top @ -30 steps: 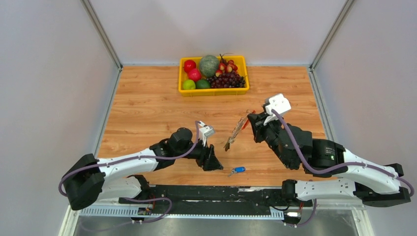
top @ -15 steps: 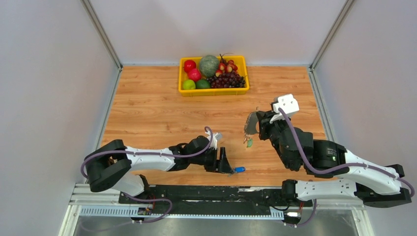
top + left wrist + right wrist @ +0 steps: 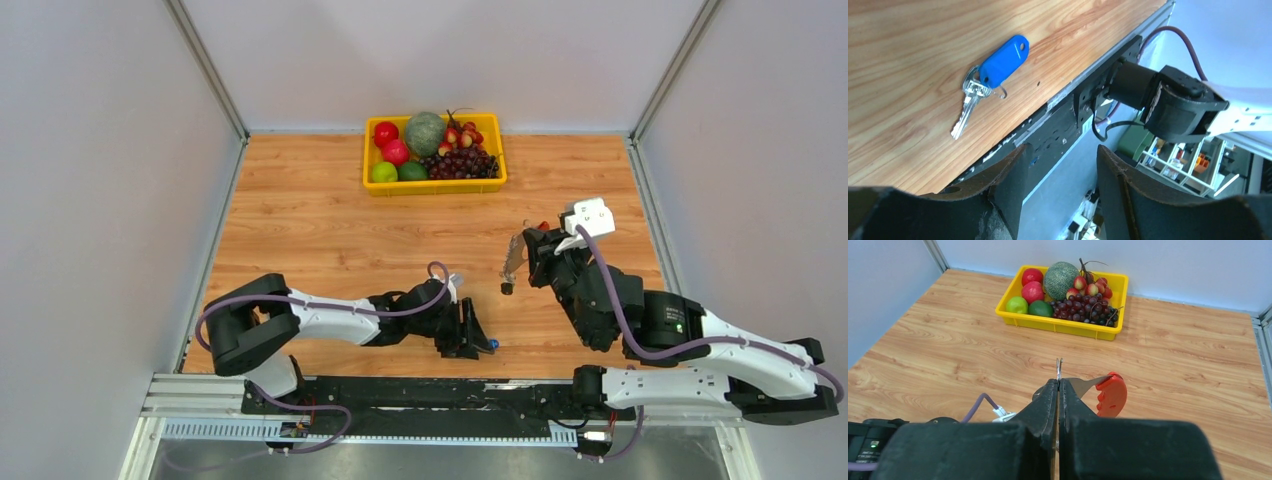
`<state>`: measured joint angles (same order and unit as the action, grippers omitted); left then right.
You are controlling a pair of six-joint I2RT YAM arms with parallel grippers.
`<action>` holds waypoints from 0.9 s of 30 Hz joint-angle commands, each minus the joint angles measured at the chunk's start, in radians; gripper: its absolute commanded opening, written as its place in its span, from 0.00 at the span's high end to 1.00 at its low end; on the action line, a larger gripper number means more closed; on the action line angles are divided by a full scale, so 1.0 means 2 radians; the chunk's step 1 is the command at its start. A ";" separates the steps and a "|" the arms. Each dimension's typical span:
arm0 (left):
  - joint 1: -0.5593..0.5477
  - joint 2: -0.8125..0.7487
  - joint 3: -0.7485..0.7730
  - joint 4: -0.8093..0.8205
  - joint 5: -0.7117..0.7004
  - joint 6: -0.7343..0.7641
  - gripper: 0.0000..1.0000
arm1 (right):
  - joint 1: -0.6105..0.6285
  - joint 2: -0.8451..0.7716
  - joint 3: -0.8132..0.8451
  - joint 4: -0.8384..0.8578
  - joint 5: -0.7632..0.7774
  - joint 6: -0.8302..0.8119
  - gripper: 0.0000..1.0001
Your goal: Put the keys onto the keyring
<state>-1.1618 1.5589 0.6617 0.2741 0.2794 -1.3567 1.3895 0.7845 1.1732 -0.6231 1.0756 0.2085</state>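
**Desk:** What is the left gripper [image 3: 1060,170] doing?

**Photographer:** It sits low at the near edge of the wooden table [image 3: 908,50]. Its two fingers [image 3: 1008,190] are spread wide, with nothing between them.

**Desk:** And the blue key [image 3: 1002,61]?

**Photographer:** It lies flat on the wood just beyond those fingertips, close to the front edge. Its plastic head points away from the gripper and its silver blade angles back toward it. Nothing touches it.

**Desk:** And the right gripper [image 3: 1058,390]?

**Photographer:** It is raised above the right half of the table with its fingers pressed together. They pinch the thin silver keyring [image 3: 1059,367], which shows as a sliver standing up between the tips.

**Desk:** Where is the red piece [image 3: 1111,394]?

**Photographer:** It is at that same pinch. It juts out to the right of the fingertips and is joined to the charm's grey body. The wrist view does not show whether the charm itself is clamped.

**Desk:** And the charm [image 3: 512,262]?

**Photographer:** From above, the grey feathery strip hangs down from the right fingertips, clear of the wood.

**Desk:** Anything else on the table?

**Photographer:** A yellow tray [image 3: 1063,326] of fruit [image 3: 1060,280] sits at the far edge, well apart from both arms.
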 commanded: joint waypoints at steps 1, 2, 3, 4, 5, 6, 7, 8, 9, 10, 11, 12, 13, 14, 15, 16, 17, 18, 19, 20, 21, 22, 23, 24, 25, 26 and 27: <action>-0.003 0.031 0.028 0.005 0.003 -0.042 0.41 | 0.001 -0.025 -0.002 0.042 0.000 -0.009 1.00; -0.002 0.039 0.030 0.006 0.005 -0.044 0.43 | 0.001 -0.029 -0.004 0.043 -0.001 -0.010 1.00; -0.003 0.043 0.033 0.004 0.004 -0.047 0.43 | 0.001 -0.033 -0.006 0.044 -0.001 -0.010 1.00; -0.002 0.049 0.034 0.003 0.002 -0.049 0.44 | 0.001 -0.036 -0.008 0.045 -0.002 -0.011 1.00; -0.002 0.051 0.036 0.000 0.001 -0.052 0.44 | 0.001 -0.039 -0.009 0.045 -0.004 -0.012 1.00; -0.001 0.057 0.037 0.000 0.002 -0.053 0.46 | 0.001 -0.041 -0.010 0.046 -0.005 -0.013 1.00; 0.000 0.059 0.038 -0.005 0.004 -0.054 0.46 | 0.001 -0.041 -0.011 0.047 -0.005 -0.014 1.00; 0.002 0.064 0.039 -0.008 0.006 -0.054 0.47 | 0.001 -0.041 -0.011 0.047 -0.005 -0.015 1.00; 0.003 0.065 0.039 -0.011 0.009 -0.055 0.48 | 0.001 -0.042 -0.011 0.048 -0.006 -0.016 1.00; 0.006 0.067 0.039 -0.012 0.009 -0.056 0.49 | 0.001 -0.042 -0.012 0.049 -0.007 -0.018 1.00; 0.008 0.069 0.038 -0.017 0.009 -0.057 0.49 | 0.001 -0.041 -0.012 0.051 -0.007 -0.020 1.00; 0.012 0.070 0.038 -0.020 0.009 -0.057 0.50 | 0.001 -0.041 -0.012 0.053 -0.008 -0.022 1.00; 0.016 0.072 0.038 -0.022 0.010 -0.059 0.51 | 0.001 -0.042 -0.012 0.055 -0.010 -0.023 1.00; 0.018 0.074 0.038 -0.023 0.010 -0.059 0.53 | 0.002 -0.042 -0.013 0.059 -0.013 -0.025 1.00; 0.022 0.078 0.039 -0.027 0.011 -0.059 0.54 | 0.001 -0.042 -0.014 0.061 -0.014 -0.028 1.00; 0.023 0.080 0.042 -0.029 0.013 -0.059 0.55 | 0.001 -0.041 -0.015 0.064 -0.015 -0.030 1.00; 0.027 0.085 0.043 -0.031 0.016 -0.059 0.56 | 0.001 -0.041 -0.016 0.066 -0.015 -0.033 1.00; 0.029 0.089 0.046 -0.032 0.019 -0.059 0.57 | 0.001 -0.041 -0.017 0.068 -0.015 -0.035 1.00; 0.032 0.094 0.047 -0.034 0.022 -0.060 0.58 | 0.001 -0.041 -0.017 0.070 -0.015 -0.037 1.00; 0.033 0.097 0.051 -0.036 0.026 -0.060 0.58 | 0.001 -0.041 -0.017 0.071 -0.015 -0.039 1.00; 0.036 0.102 0.052 -0.038 0.027 -0.060 0.59 | 0.001 -0.041 -0.018 0.073 -0.016 -0.041 1.00; 0.037 0.104 0.056 -0.040 0.031 -0.059 0.59 | 0.001 -0.041 -0.018 0.075 -0.017 -0.044 1.00; 0.041 0.109 0.059 -0.044 0.033 -0.058 0.59 | 0.001 -0.042 -0.019 0.077 -0.017 -0.045 1.00; 0.042 0.112 0.063 -0.048 0.035 -0.056 0.59 | 0.001 -0.042 -0.019 0.078 -0.017 -0.047 1.00; 0.045 0.115 0.065 -0.050 0.036 -0.056 0.60 | 0.001 -0.043 -0.020 0.081 -0.017 -0.051 1.00; 0.047 0.118 0.069 -0.050 0.040 -0.056 0.60 | 0.001 -0.043 -0.020 0.082 -0.018 -0.054 1.00; 0.050 0.121 0.070 -0.050 0.042 -0.055 0.60 | 0.001 -0.043 -0.020 0.084 -0.018 -0.056 1.00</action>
<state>-1.0809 1.7798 0.7654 0.2100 0.3389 -1.4528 1.3891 0.7063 1.1301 -0.5289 1.0512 0.1360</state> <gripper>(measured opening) 0.406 0.007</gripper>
